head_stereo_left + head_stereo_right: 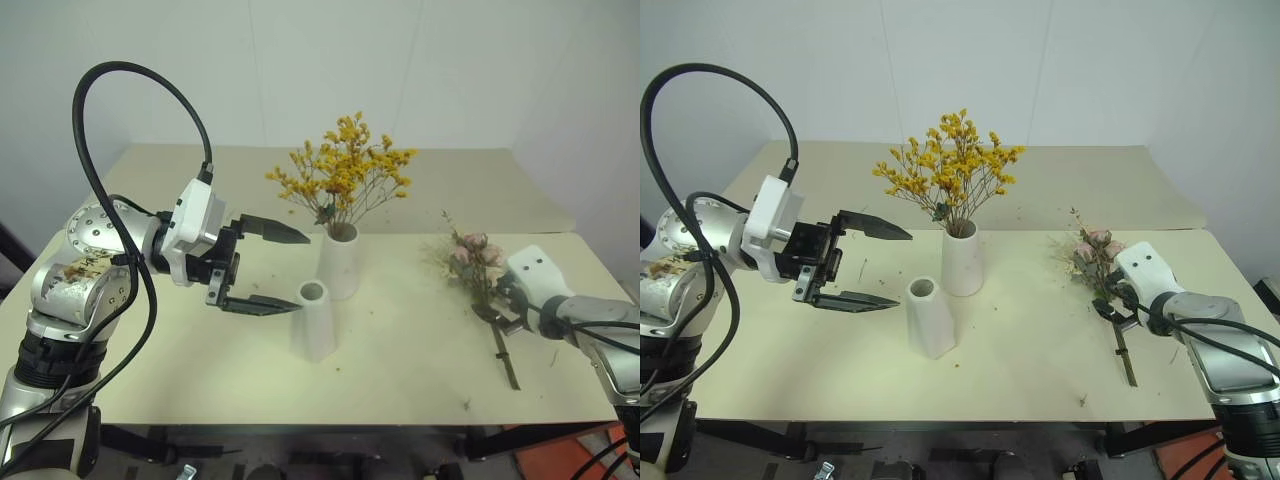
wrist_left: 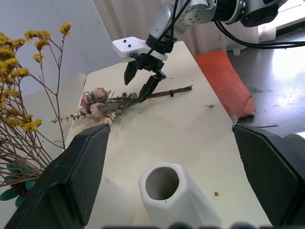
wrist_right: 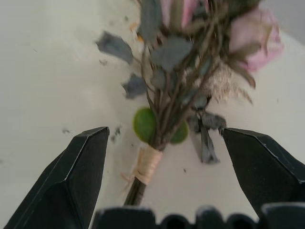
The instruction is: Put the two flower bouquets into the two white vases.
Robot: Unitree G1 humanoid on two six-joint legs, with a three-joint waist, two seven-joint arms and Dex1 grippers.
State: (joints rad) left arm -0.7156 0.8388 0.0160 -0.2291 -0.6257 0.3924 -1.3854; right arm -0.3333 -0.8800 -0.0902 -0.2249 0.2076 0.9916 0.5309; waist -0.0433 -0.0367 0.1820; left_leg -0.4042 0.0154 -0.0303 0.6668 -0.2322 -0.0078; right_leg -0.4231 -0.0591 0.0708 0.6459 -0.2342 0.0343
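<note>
Shorter white vase (image 1: 315, 322) standing empty nearest, left gripper (image 1: 268, 268) hovering beside it with fingers apart, right gripper (image 2: 140, 81) straddling the pink bouquet (image 1: 473, 262) stems, fingers wide.

Yellow bunch (image 1: 343, 168) stands in the taller vase (image 1: 339, 262) at table (image 1: 200, 380) centre. Shorter vase (image 1: 315, 320) sits just in front and slightly left of it, nothing in it. Mixed bunch (image 1: 478, 265) lies flat on the table well to the right, heads away, stems (image 1: 503, 352) toward the front edge. Left gripper (image 1: 268, 270) is left of the vases, above the table; right gripper (image 2: 139, 82) is over the mixed bunch's stems.
</note>
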